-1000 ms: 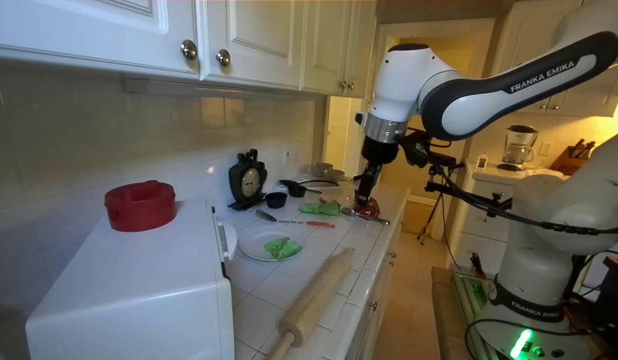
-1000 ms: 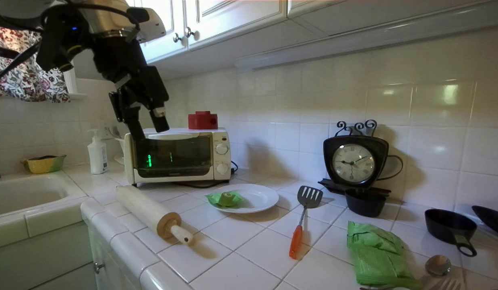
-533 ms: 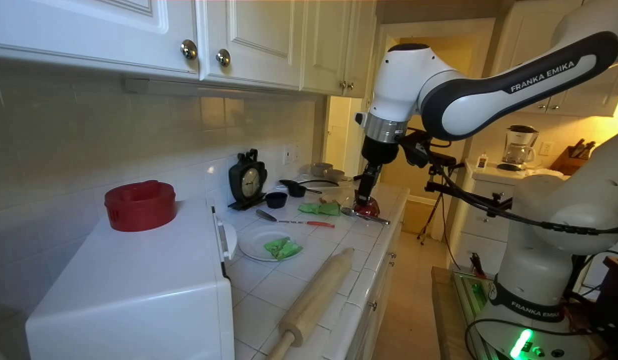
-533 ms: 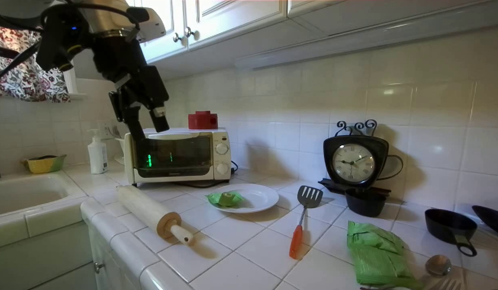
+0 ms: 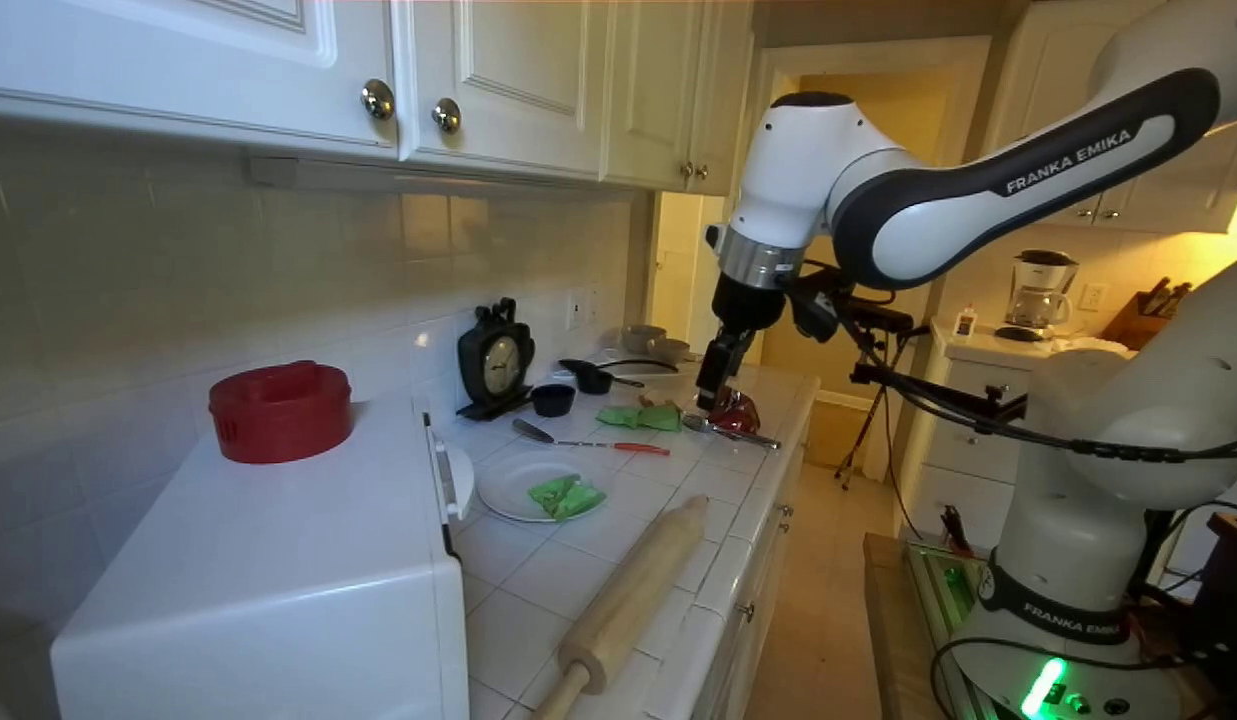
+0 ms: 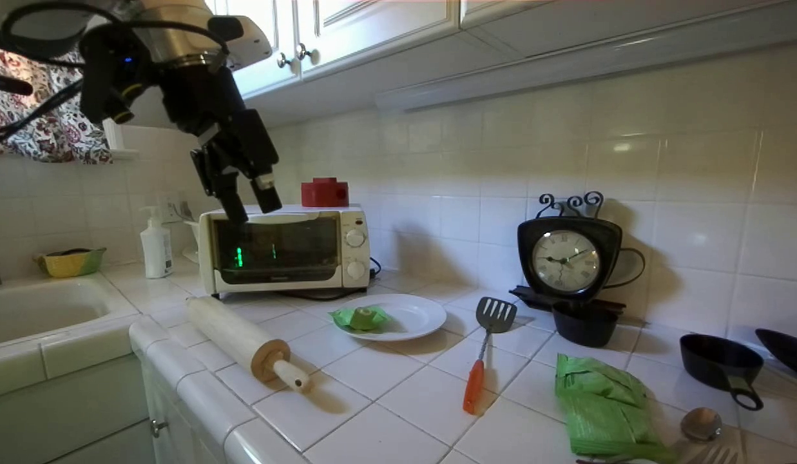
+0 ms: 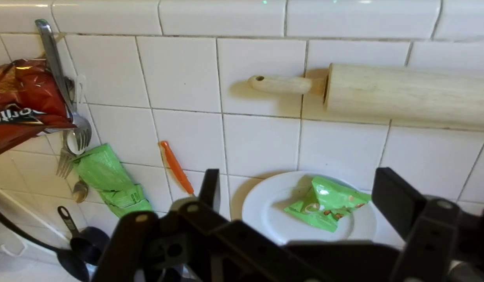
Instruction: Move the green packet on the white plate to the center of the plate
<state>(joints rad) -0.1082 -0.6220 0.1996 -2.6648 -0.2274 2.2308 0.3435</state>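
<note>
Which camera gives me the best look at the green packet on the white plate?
The wrist view: the green packet looks largest there, and its brown printed marks show. Both exterior views show it smaller, toward one edge of the white plate, its print unclear.

Over the white plate [image 6: 417, 316]: free air, plate showing between the spread jaws
Rolling pin [image 6: 234, 335]: lies along the front edge of the worktop [image 6: 385, 422], barring a low way in; a strip of tile parts it from the plate
On the plate: green packet [image 7: 324, 203] crowds the pin side, leaving room toward the back wall [image 6: 437, 180]
Toaster oven [image 6: 279, 251]: just beside the plate, a barrier at that end
Spatula [image 6: 477, 374]: flat, near the plate, a gap between
Clock [image 6: 569, 258], black cup [image 6: 585, 325]: upright by the wall
2nd green packet [image 7: 108, 176], red bag [image 7: 30, 98]: farther along the worktop
Cabinets [image 6: 385, 32]: overhang the wall side, capping height
</note>
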